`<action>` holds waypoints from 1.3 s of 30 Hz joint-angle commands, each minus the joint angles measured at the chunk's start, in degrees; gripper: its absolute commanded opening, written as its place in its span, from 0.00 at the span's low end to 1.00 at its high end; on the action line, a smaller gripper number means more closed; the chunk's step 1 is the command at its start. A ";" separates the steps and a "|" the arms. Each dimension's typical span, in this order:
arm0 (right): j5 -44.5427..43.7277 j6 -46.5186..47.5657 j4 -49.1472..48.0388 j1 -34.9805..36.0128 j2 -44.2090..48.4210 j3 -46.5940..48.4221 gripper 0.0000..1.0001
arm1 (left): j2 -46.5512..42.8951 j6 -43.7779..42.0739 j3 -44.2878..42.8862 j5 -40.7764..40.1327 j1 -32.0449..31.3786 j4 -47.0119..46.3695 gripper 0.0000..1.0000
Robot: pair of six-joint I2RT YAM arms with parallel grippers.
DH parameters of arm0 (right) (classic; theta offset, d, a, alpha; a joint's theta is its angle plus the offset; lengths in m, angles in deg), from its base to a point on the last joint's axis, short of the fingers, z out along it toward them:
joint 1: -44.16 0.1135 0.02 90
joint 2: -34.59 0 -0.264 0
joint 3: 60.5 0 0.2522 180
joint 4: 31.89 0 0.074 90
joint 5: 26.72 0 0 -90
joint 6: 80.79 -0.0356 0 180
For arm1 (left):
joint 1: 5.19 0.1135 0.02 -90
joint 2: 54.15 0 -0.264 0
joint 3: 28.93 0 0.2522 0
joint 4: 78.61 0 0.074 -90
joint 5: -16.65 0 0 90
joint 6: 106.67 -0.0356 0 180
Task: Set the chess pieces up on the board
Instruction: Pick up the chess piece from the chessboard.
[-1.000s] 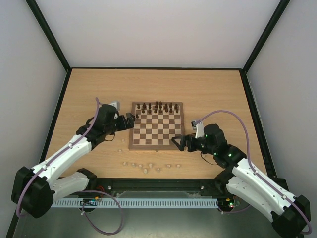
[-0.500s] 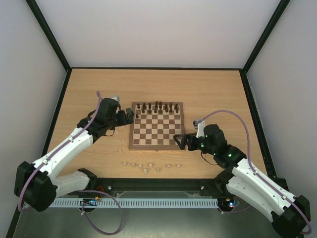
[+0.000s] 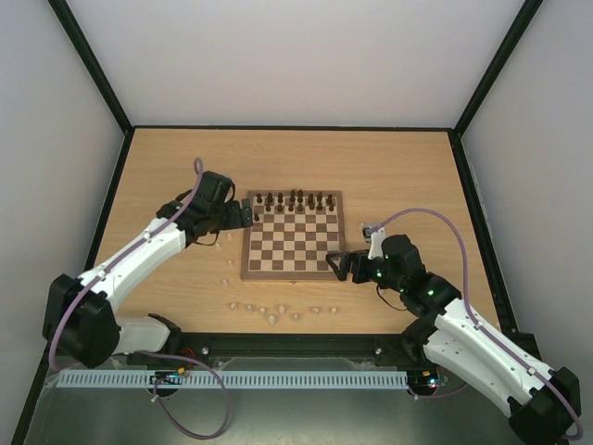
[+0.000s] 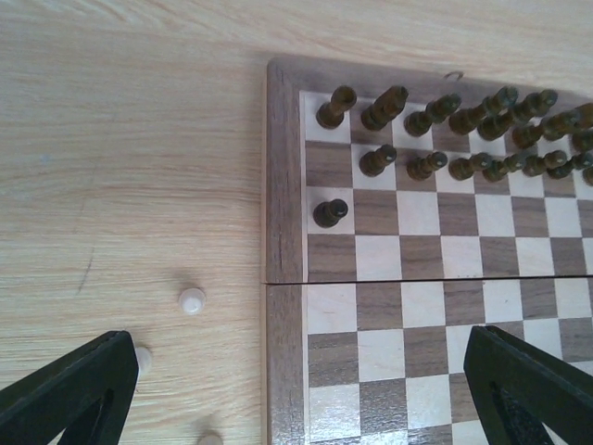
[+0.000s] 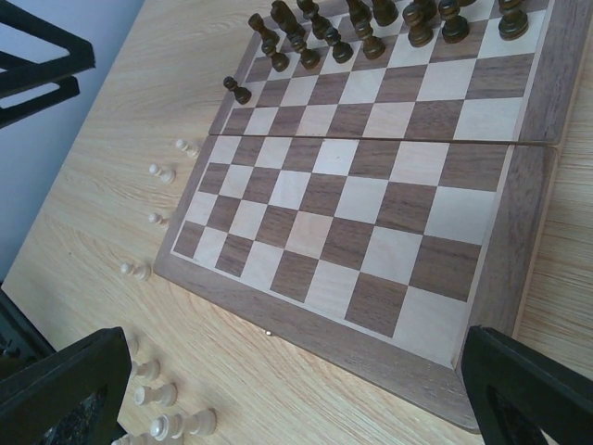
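Chess pieces (image 3: 293,200) of small turned wood are the matter, and neither pincer has one. The black two-fingered left pincer (image 4: 296,394) hangs released, jaws spread wide, over the left border of the square wooden board (image 4: 283,232) with its dark and cream chequers. The right pincer (image 5: 296,403) is equally spread and empty beside the board's near right corner.

Outward from them, the dark brown set (image 4: 435,139) fills the two far rows, except one dark pawn (image 4: 330,212) standing a square forward at the left edge. The pale cream set (image 3: 269,311) is off the board, scattered on the light-wood tabletop (image 3: 417,167) beside the left border and before the near edge.

Each piece is probably very light, stiff and smooth, and likely to tip or roll at a nudge. The stem just above the base looks the safest place to pinch, coming straight down.

Pawns can be made out, but some other piece types are hard to name. The wrist views cut off the far right pieces and part of the pale scatter. Whether some pale pieces lie on their sides cannot be told for certain.
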 commanded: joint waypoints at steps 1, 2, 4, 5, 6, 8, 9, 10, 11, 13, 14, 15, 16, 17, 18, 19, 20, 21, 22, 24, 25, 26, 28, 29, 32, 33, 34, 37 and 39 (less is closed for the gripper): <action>-0.04 0.26 -0.34 -0.08 -0.11 -0.53 0.99 | 3.62 -1.37 -2.21 2.41 0.27 4.74 0.99; -0.01 0.26 -0.28 -0.08 -0.08 -0.54 0.99 | 4.01 -1.50 -2.23 2.73 0.30 4.85 0.99; -0.08 0.26 -0.17 -0.08 0.09 -0.71 0.99 | 4.23 -2.06 -2.00 2.33 0.24 4.98 0.99; -0.17 0.26 -0.06 -0.08 0.20 -0.77 0.99 | 4.23 -2.40 -1.95 2.06 0.29 5.31 0.99; -0.26 0.26 -0.08 -0.08 0.41 -0.85 0.99 | 4.45 -2.77 -2.07 1.87 0.33 5.81 1.00; -0.43 0.28 -0.11 -0.08 0.74 -1.05 0.99 | 4.91 -3.26 -2.66 1.64 0.24 7.14 1.00; -0.40 0.27 -0.24 -0.08 0.77 -1.17 0.99 | 5.07 -3.40 -3.10 1.54 0.20 7.67 0.99; -0.37 0.26 -0.30 -0.08 0.75 -1.16 0.99 | 5.13 -3.70 -3.42 1.61 0.13 7.99 0.99; -0.30 0.26 -0.34 -0.08 0.62 -1.09 0.99 | 5.00 -3.85 -3.48 1.46 -0.09 8.16 0.99; 0.01 0.26 -0.46 -0.08 0.30 -1.04 0.99 | 4.80 -4.00 -3.46 0.32 -0.88 8.17 0.99; 0.11 0.26 -0.58 -0.08 0.14 -1.05 0.99 | 4.85 -3.98 -3.31 -0.44 -1.20 8.14 0.99; 0.09 0.26 -0.59 -0.08 -0.05 -1.13 0.99 | 4.99 -3.92 -3.21 -0.95 -1.41 8.08 0.99; 0.09 0.26 -0.59 -0.08 -0.21 -1.20 0.99 | 5.16 -3.84 -3.08 -1.28 -1.46 7.74 0.99; -0.04 0.26 -0.59 -0.08 -0.35 -1.14 0.99 | 5.41 -3.90 -3.03 -1.36 -1.47 7.22 0.99; -0.19 0.26 -0.49 -0.08 -0.38 -1.27 0.99 | 5.74 -3.91 -3.08 -1.26 -1.54 6.70 1.00; -0.33 0.26 -0.44 -0.08 -0.30 -1.25 0.99 | 6.28 -3.92 -3.22 -1.16 -1.56 6.05 0.99; -0.36 0.28 -0.44 -0.08 -0.23 -1.30 0.99 | 6.76 -3.91 -3.47 -1.05 -1.56 5.36 0.99; -0.43 0.28 -0.39 -0.08 -0.13 -1.39 0.99 | 7.51 -3.96 -3.88 -0.99 -1.64 4.62 0.99; -0.51 0.28 -0.35 -0.08 -0.06 -1.40 0.99 | 8.25 -4.06 -4.28 -0.86 -1.65 3.95 0.99; -0.63 0.34 -0.43 -0.08 0.01 -1.34 0.99 | 10.15 -3.97 -5.38 -1.31 -1.65 3.08 0.95; -0.77 0.31 -0.37 -0.08 -0.03 -1.37 0.99 | 11.02 -4.08 -5.86 -1.35 -1.65 2.61 0.91; -0.87 0.34 -0.29 -0.08 -0.03 -1.39 0.99 | 12.05 -3.98 -6.39 -1.66 -1.65 2.29 0.89; -0.96 0.35 -0.41 -0.08 0.05 -1.56 0.99 | 14.10 -3.98 -7.36 -2.22 -1.65 1.38 0.82; -0.98 0.35 -0.42 -0.08 -0.02 -1.57 0.99 | 15.03 -4.00 -7.71 -2.25 -1.65 0.94 0.80; -0.91 0.36 -0.55 -0.08 -0.03 -1.81 0.99 | 17.56 -4.09 -9.03 -2.25 -1.77 -0.31 0.69; -0.85 0.35 -0.59 -0.08 -0.10 -1.79 0.99 | 18.39 -4.09 -9.57 -2.32 -1.88 -0.62 0.64; -0.82 0.37 -0.59 -0.08 -0.11 -1.80 0.99 | 19.09 -4.09 -10.03 -2.29 -2.03 -0.89 0.60; -0.74 0.35 -0.64 -0.08 -0.12 -1.92 0.99 | 21.07 -4.00 -11.09 -2.26 -2.49 -1.75 0.49; -0.57 0.35 -0.78 -0.08 -0.12 -2.00 0.99 | 22.33 -4.00 -11.89 -2.35 -2.89 -1.85 0.45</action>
